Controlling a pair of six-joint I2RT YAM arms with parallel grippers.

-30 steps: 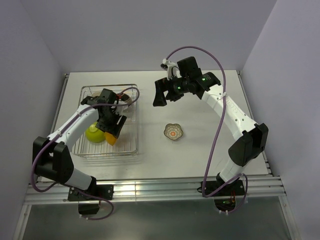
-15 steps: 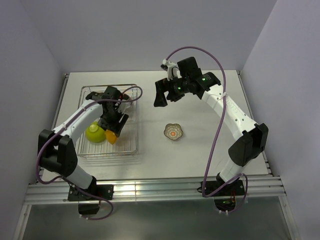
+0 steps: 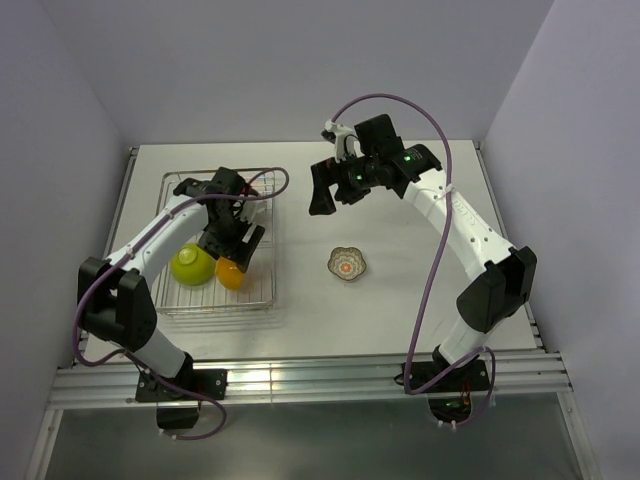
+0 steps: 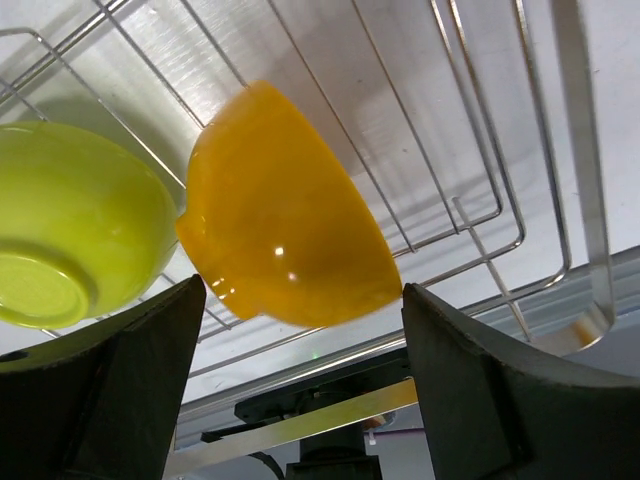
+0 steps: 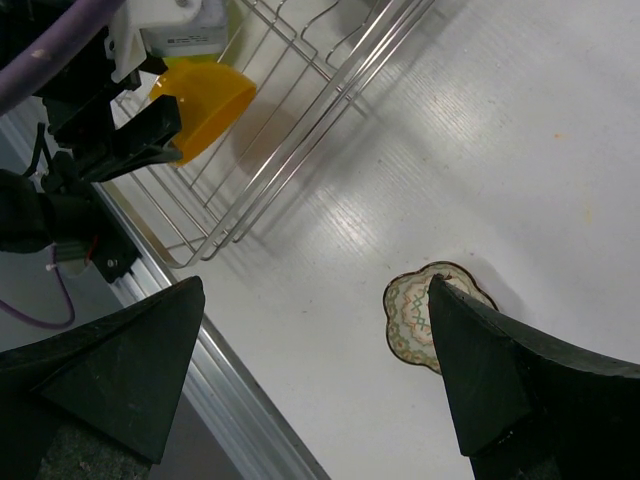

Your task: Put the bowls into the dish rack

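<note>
The orange bowl (image 3: 231, 273) lies tilted in the dish rack (image 3: 215, 308), touching the lime-green bowl (image 3: 190, 265) on its left. In the left wrist view the orange bowl (image 4: 290, 220) and lime-green bowl (image 4: 70, 230) rest on the rack wires (image 4: 470, 150). My left gripper (image 3: 240, 250) is open just above the orange bowl, empty (image 4: 305, 390). The scalloped patterned bowl (image 3: 347, 264) sits on the table right of the rack. My right gripper (image 3: 333, 195) hovers open beyond it; its finger half hides the bowl (image 5: 425, 315). My left arm covers the rack's far end; white and brown bowls are not visible.
The white table (image 3: 400, 310) has a metal rail (image 3: 320, 375) along its near edge. Walls stand close on the left, back and right. The right wrist view shows the rack (image 5: 300, 110) with the orange bowl (image 5: 205, 105) beside the left gripper.
My left gripper has let go of the orange bowl and drawn back a little towards the far right. The orange bowl now rests in the rack. The right arm has not moved.
</note>
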